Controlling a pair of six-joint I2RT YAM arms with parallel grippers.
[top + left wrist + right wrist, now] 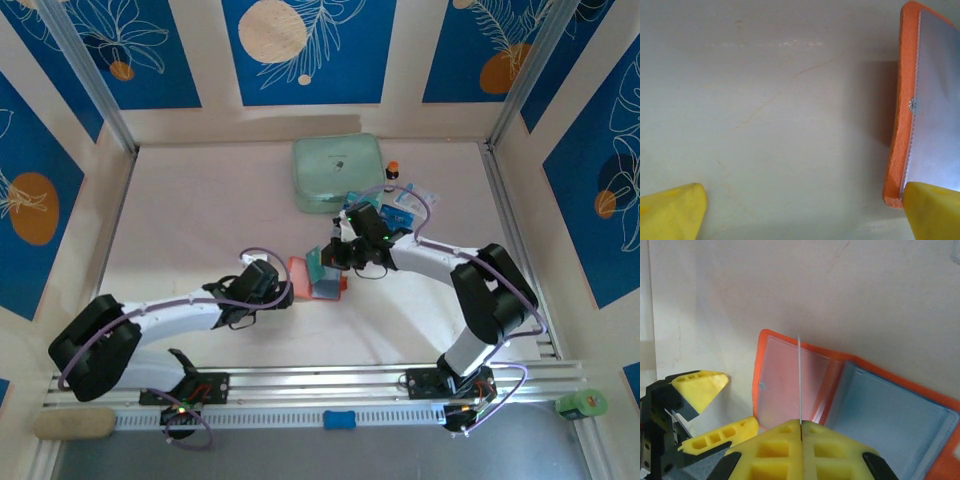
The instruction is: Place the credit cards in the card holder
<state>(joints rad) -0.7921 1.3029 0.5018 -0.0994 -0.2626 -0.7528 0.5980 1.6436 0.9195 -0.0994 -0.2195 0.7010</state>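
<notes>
1. Now, my left hand [802,200] is released and spread wide, low over the counter [765,100], with one finger at the raised flap of the card holder [896,130].
2. That card holder lies open mid-counter between both hands.
3. My right hand [800,432] is clenched on a credit card [799,370], held edge-on above the holder's left clear pocket.

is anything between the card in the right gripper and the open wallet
Nothing visible. The right gripper pinches the credit card edge-on over the open card holder. The left gripper sits open at the holder's outer flap edge, off to the side of the card's path.
</notes>
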